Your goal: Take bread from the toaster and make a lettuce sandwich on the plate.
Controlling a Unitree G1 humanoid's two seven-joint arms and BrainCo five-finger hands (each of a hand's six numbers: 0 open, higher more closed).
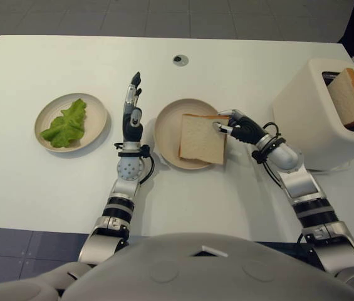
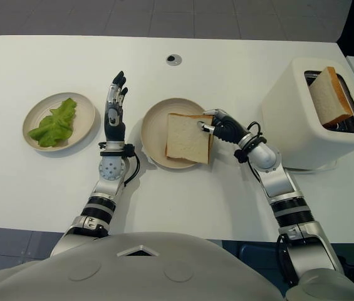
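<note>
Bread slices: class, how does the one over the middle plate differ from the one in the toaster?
The plate slice is held just over the middle plate; the toaster slice stands tilted in the toaster slot. The right robot hand grips the plate slice's edge; the toaster slice is untouched. Both are pale with brown crust.

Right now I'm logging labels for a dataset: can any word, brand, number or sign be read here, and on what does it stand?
There are none. The toaster, the lettuce plate, the middle plate, the bread and the table show no print, number or sign.
</note>
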